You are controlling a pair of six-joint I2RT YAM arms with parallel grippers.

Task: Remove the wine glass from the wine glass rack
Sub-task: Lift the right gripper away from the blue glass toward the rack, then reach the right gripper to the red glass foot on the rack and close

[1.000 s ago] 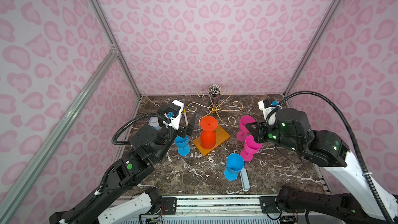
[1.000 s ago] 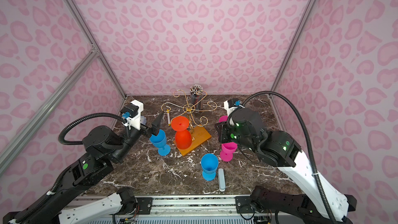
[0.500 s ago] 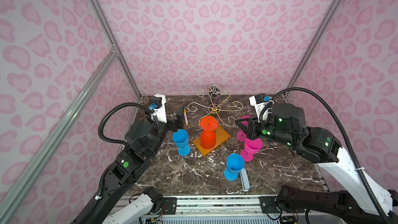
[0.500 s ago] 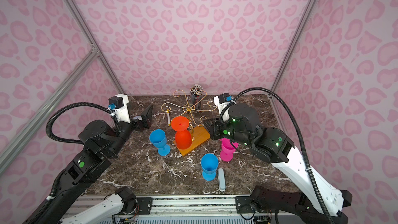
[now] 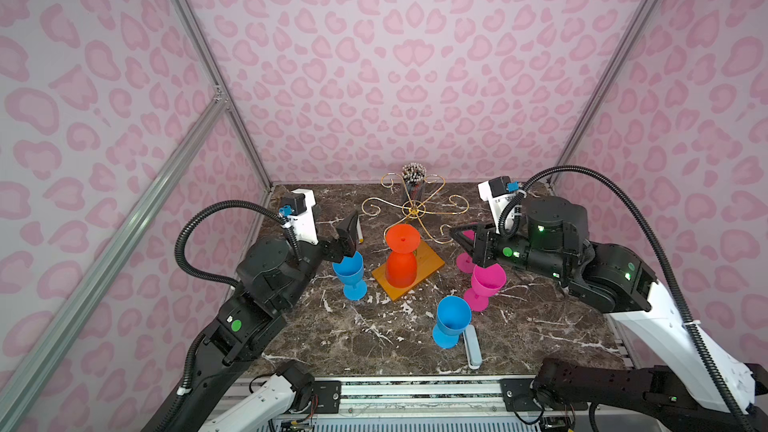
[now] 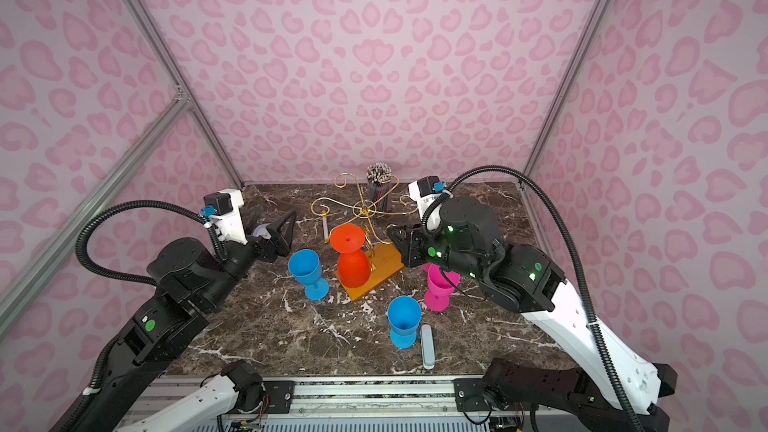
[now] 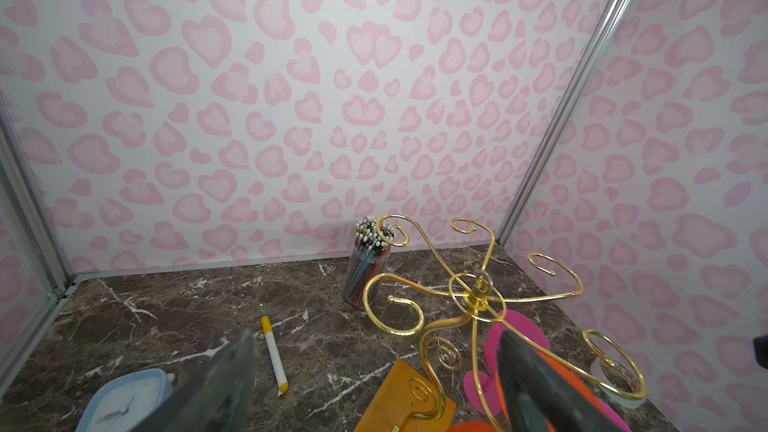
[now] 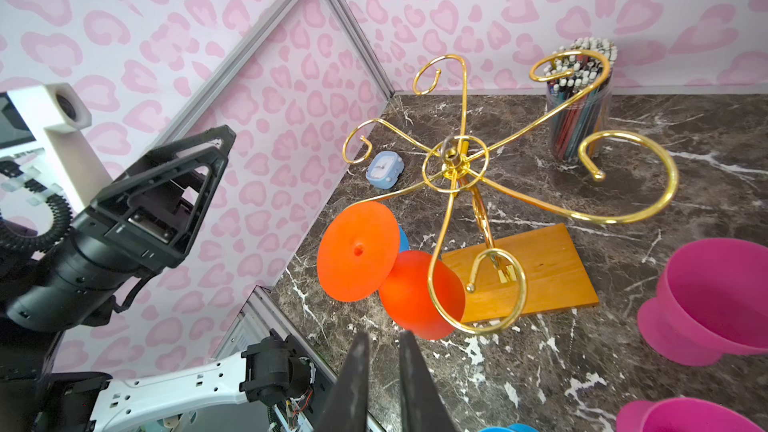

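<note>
The orange wine glass (image 5: 400, 263) hangs upside down at 6 o'clock of the wine glass rack (image 5: 414, 211). At 9 o'clock the left gripper (image 6: 276, 218) gapes wide and empty. At 3 o'clock the right gripper (image 8: 383, 336) is nearly closed and empty. Best to grasp the bowl, then draw it level toward 6 o'clock.

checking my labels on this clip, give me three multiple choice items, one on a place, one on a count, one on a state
1. Where is the orange glass?
A) hanging upside down on the rack
B) standing upright off it
C) lying on its side

2. How many blue glasses are there?
A) one
B) two
C) three

3. How is the left pincer?
A) shut on the orange glass
B) shut on the rack
C) open, empty

Key: 1 A, foot up on a rack arm, bowl down; 2 B, both stand upright; 3 C, jaws wide apart, nothing between.
</note>
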